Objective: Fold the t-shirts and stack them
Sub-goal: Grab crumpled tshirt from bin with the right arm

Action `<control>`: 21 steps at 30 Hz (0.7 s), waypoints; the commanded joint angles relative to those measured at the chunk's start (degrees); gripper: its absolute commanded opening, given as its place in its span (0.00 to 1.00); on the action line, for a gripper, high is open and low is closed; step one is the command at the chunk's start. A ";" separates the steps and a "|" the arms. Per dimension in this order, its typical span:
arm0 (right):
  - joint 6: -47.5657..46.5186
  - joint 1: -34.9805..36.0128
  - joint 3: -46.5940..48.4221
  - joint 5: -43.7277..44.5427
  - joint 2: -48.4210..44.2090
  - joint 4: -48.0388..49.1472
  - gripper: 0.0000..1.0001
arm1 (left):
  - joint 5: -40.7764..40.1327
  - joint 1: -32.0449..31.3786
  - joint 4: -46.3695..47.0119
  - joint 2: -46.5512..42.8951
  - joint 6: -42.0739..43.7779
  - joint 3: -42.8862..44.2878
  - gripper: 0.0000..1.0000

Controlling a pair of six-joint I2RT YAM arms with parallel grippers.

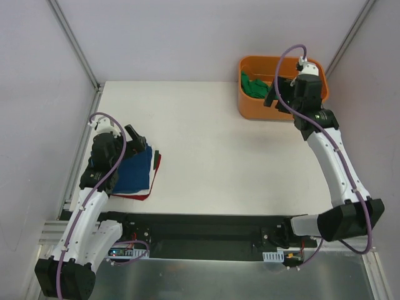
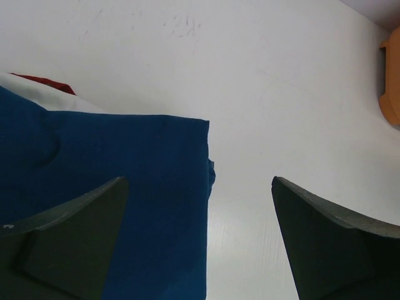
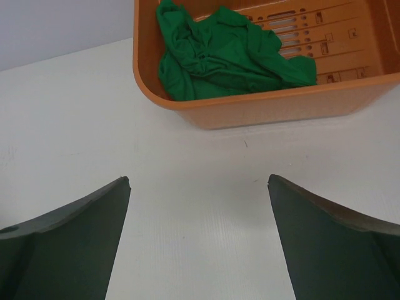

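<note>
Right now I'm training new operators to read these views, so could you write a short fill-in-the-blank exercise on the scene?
1. The crumpled t-shirt in the orange basket is ____.
2. The left pincer hangs over the folded blue t-shirt with its jaws ____.
3. The basket stands at the far side of the table, nearer the ____ arm.

Missing words: green; open; right.

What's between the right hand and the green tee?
In the right wrist view: bare table, then the orange basket's near wall. The green tee lies crumpled inside, behind that wall. The right hand is open.
</note>
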 commanded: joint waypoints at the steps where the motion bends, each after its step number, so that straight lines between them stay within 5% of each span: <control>1: -0.19 0.16 10.43 1.36 9.83 2.77 0.96 | -1.61 0.27 0.29 1.16 -0.71 1.53 0.99; 7: -1.41 -0.10 35.10 9.89 37.47 -3.19 0.96 | -2.49 0.27 0.46 3.09 -0.28 1.70 0.99; 10: -1.41 -0.81 49.79 7.19 50.13 -6.37 0.96 | -3.72 0.27 0.37 4.15 -0.10 1.88 0.99; 21: 0.08 -4.23 54.93 0.67 64.87 8.30 0.97 | -4.69 0.27 -0.24 8.37 0.51 2.76 0.99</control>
